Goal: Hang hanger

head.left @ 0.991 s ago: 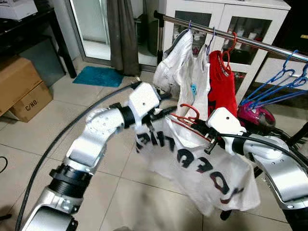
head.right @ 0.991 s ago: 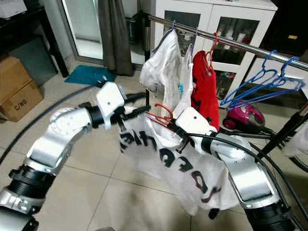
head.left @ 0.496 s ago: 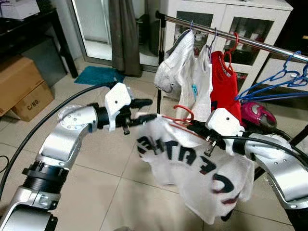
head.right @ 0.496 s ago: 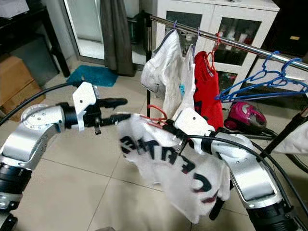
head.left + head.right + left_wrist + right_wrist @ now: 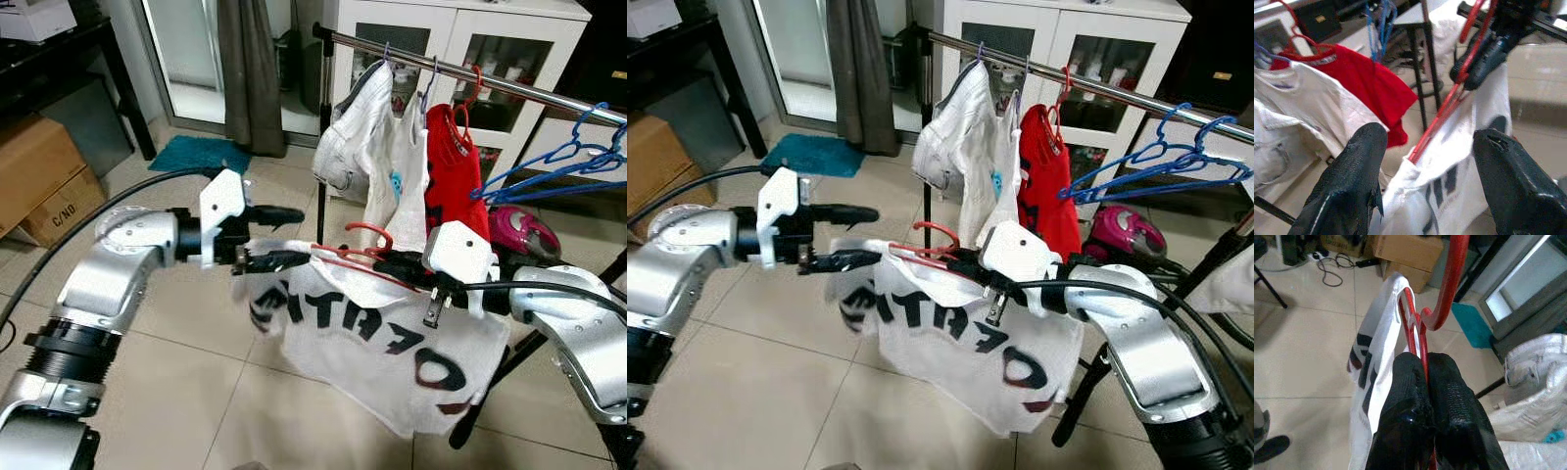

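- Red hanger (image 5: 364, 247) with a white printed T-shirt (image 5: 377, 333) draped on it is held out in front of the robot, roughly level, below and short of the clothes rail (image 5: 509, 86).
- Right gripper (image 5: 1422, 382) has its two black fingers clamped tight on the red hanger wire just below the hook; this arm carries the load.
- Left gripper (image 5: 284, 238) sits at the shirt's far shoulder end, jaws spread wide. The lower finger (image 5: 269, 260) looks to touch the cloth edge, the upper one is in free air. Not gripping anything.
- From the left wrist view the hanger arm and shirt lie between the open fingers (image 5: 1354, 171), the shirt up against one of them.
- Rail already holds a white garment (image 5: 358, 132), a white tee and a red top (image 5: 454, 166); loose blue hangers (image 5: 558, 166) further along to the right.
- Step in hand, as I judge: garment is on the hanger, being steadied and carried to the rail. Hanging not yet done.
- Next move likely needs the right arm to lift the hook above the rail and drop it over a free gap, probably between the red top and the blue hangers; left gripper should keep clear of the cloth.
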### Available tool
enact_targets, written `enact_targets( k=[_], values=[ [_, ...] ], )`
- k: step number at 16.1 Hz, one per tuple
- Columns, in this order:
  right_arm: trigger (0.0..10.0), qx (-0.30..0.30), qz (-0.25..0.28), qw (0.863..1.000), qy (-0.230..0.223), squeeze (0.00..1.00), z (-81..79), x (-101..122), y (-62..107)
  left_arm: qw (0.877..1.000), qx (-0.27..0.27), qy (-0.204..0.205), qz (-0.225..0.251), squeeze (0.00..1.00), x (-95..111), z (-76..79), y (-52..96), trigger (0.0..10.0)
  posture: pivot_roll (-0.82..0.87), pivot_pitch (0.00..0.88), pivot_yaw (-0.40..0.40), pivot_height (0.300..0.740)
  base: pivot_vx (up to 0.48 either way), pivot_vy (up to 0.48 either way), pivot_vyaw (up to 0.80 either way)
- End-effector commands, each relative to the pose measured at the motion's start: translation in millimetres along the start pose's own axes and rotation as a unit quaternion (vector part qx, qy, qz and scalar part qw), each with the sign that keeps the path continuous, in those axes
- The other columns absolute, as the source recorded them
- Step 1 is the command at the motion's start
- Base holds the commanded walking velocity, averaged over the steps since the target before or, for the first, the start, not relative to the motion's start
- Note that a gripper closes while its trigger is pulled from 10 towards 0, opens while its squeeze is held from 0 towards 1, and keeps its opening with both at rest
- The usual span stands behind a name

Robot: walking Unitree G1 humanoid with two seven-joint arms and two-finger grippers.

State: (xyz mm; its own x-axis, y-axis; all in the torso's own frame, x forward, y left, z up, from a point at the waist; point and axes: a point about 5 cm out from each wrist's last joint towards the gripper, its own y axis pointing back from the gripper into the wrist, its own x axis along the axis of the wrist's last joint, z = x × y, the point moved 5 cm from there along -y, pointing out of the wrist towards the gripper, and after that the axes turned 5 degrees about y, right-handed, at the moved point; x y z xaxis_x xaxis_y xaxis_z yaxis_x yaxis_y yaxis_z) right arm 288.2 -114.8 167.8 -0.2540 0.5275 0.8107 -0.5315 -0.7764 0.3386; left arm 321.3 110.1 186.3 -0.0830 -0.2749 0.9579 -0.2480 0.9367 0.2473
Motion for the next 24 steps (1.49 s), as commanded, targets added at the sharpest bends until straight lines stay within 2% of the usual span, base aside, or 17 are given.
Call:
enact_targets(
  k=[1,5,6,9,14,15,16,24],
  values=[
    [0.0,0.01,0.024,0.999,0.032,0.0,2.5,16.2,2.1,0.999,-0.035,0.02,-0.017,0.0,-5.6,7.9,0.9,10.0,0.02,0.0,0.027,0.74,0.0,0.0,0.0],
    [0.0,0.025,0.03,0.998,0.046,0.0,0.8,21.9,1.1,0.999,-0.032,0.015,-0.038,0.0,-15.6,5.2,2.2,10.0,0.02,0.0,0.026,0.74,0.0,0.0,0.0],
    [0.0,0.032,0.034,0.998,0.052,0.0,-0.7,25.5,0.7,0.998,-0.021,0.01,-0.058,0.0,-23.1,1.5,3.3,10.0,0.02,0.0,0.027,0.74,0.0,0.0,0.0],
    [0.0,0.042,0.037,0.997,0.06,0.0,-3.5,29.2,1.6,0.997,0.018,-0.001,-0.077,0.0,-31.2,-12.8,7.1,10.0,0.02,0.0,0.029,0.74,0.0,0.0,0.0],
    [0.0,0.052,0.045,0.995,0.067,0.0,-8.2,35.7,3.4,0.997,-0.007,0.012,-0.077,0.0,-34.2,-9.0,8.9,10.0,0.02,0.0,0.035,0.74,0.0,0.0,0.0],
    [0.0,0.052,0.049,0.995,0.068,0.0,-8.5,37.7,3.4,0.997,-0.018,0.017,-0.076,0.0,-35.6,-6.6,8.6,1.3,0.02,0.0,0.038,0.74,0.0,0.0,0.0],
    [0.0,0.052,0.05,0.995,0.069,0.0,-8.6,38.3,3.4,0.997,-0.022,0.021,-0.077,0.0,-36.6,-5.7,8.8,0.0,0.02,0.0,0.038,0.74,0.0,0.0,0.0],
    [0.0,0.067,0.061,0.993,0.078,0.0,-7.8,45.9,3.3,0.993,-0.033,0.022,-0.107,0.0,-45.7,-5.3,13.3,0.0,0.03,0.0,0.036,0.74,0.0,0.0,0.0]
  ],
)
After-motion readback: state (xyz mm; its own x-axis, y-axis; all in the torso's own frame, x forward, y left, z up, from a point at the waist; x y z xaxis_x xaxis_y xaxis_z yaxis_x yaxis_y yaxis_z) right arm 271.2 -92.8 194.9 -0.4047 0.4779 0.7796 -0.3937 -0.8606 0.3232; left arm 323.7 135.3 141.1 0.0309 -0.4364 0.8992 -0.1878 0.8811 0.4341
